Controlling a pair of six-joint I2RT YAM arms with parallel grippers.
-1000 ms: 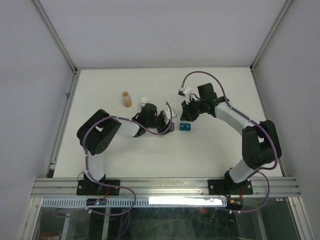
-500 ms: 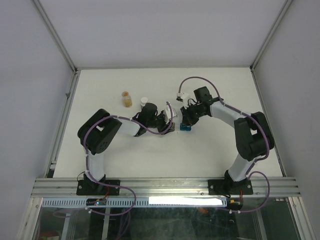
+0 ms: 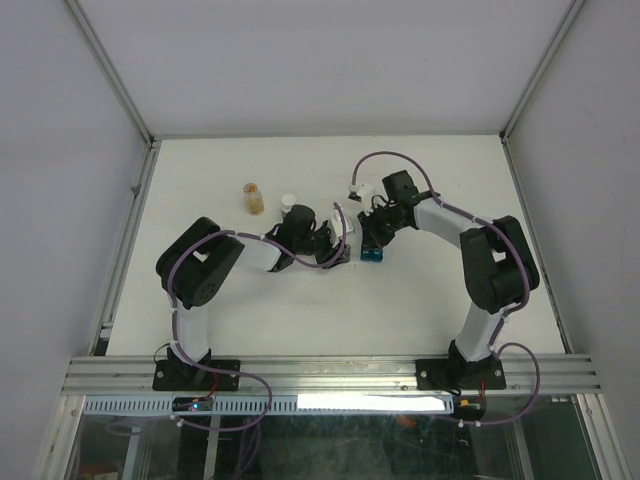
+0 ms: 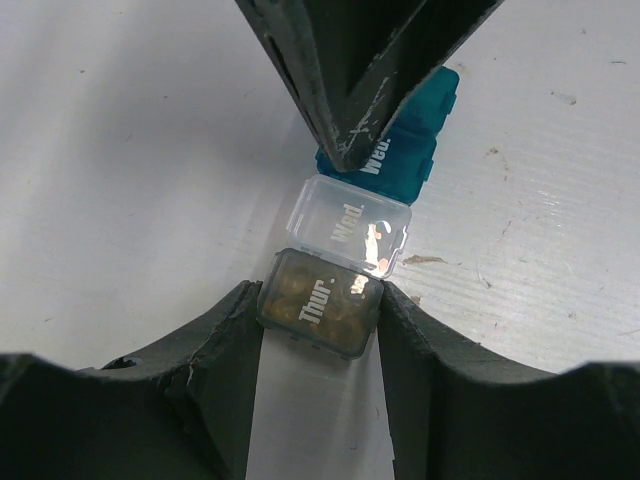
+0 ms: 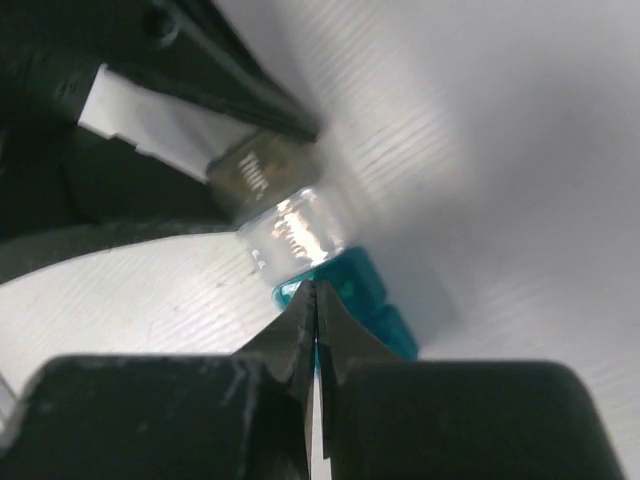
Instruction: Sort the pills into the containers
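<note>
Left jaws grip one grey box (image 4: 320,315); one teal box (image 4: 405,150) near.

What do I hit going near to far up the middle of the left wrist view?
left pincer, shut on the next item → grey Thur. box → clear Wed. box → teal box
</note>
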